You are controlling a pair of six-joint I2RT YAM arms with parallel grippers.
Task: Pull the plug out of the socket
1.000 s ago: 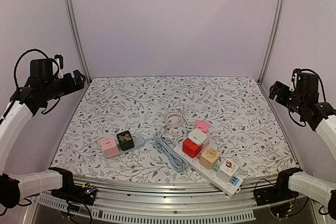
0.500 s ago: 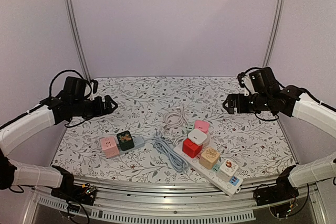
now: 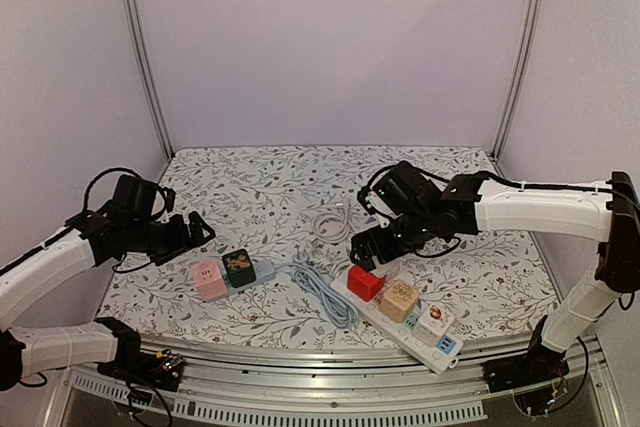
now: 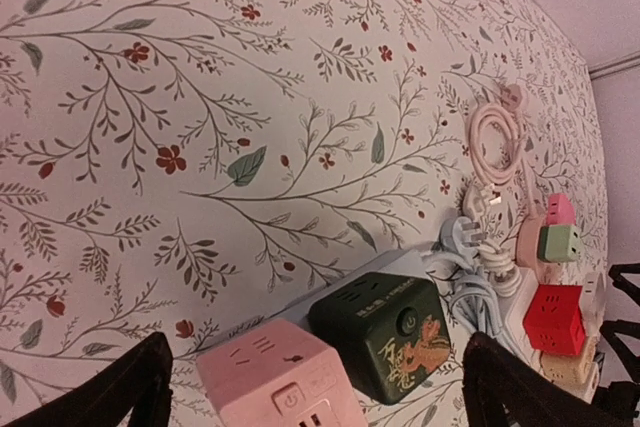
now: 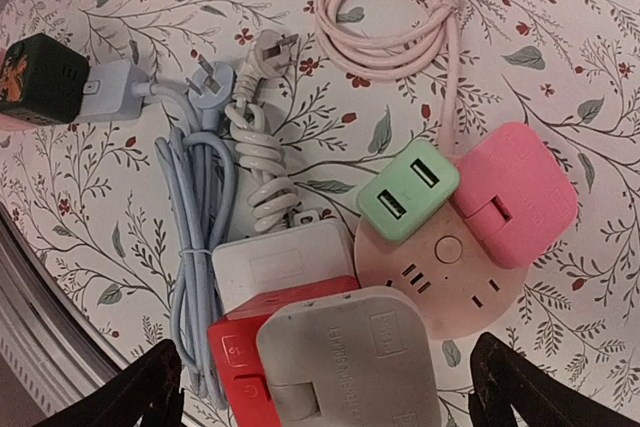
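plug (image 5: 345,347) seated | right claw (image 5: 335,392) spread above it | left claw (image 4: 315,397) spread

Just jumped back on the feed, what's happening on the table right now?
Both arms reach over the table with grippers open; nothing is gripped yet. The left gripper hovers just behind the pink cube and dark green cube on the small grey strip. The right gripper hangs above the cluster around the red cube and round pink socket. Nothing looks pulled out yet.
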